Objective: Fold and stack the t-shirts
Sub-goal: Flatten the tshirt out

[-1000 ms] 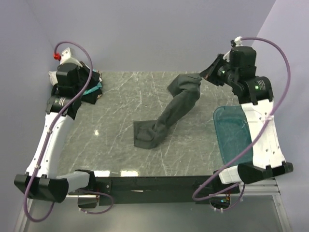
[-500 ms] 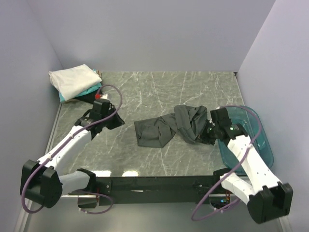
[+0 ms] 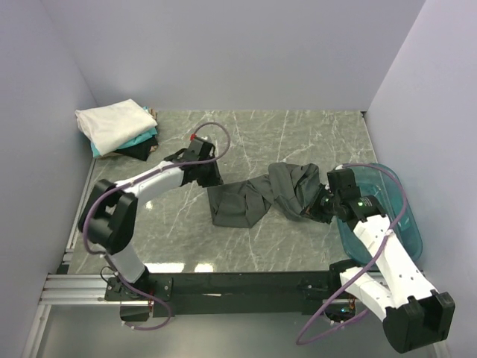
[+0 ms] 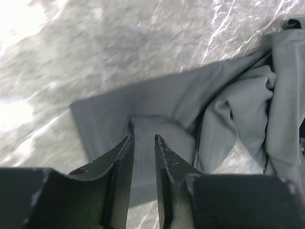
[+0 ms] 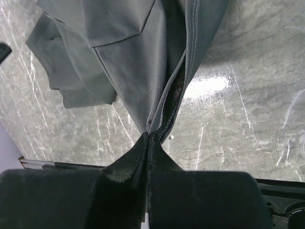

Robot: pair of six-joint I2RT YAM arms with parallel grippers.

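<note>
The large charcoal-grey t-shirt (image 3: 253,198) lies crumpled in a long band across the middle of the marble table (image 3: 283,134). My right gripper (image 3: 319,207) is shut on its right end; the right wrist view shows the jaws (image 5: 149,135) pinching a seamed edge of the shirt (image 5: 133,62). My left gripper (image 3: 211,179) hovers at the shirt's left end. In the left wrist view it (image 4: 143,137) is open by a narrow gap, empty, over the flat cloth (image 4: 167,100). Folded white (image 3: 112,123), teal (image 3: 145,138) and black (image 3: 138,151) t-shirts are stacked at the back left corner.
A translucent blue plastic tub (image 3: 391,195) stands at the table's right edge, partly under my right arm. Lilac walls close in the left, back and right sides. A black rail runs along the near edge.
My right gripper has brought the charcoal shirt from the back right down to the middle right. My left arm has swung from the stack to the shirt's left end.
</note>
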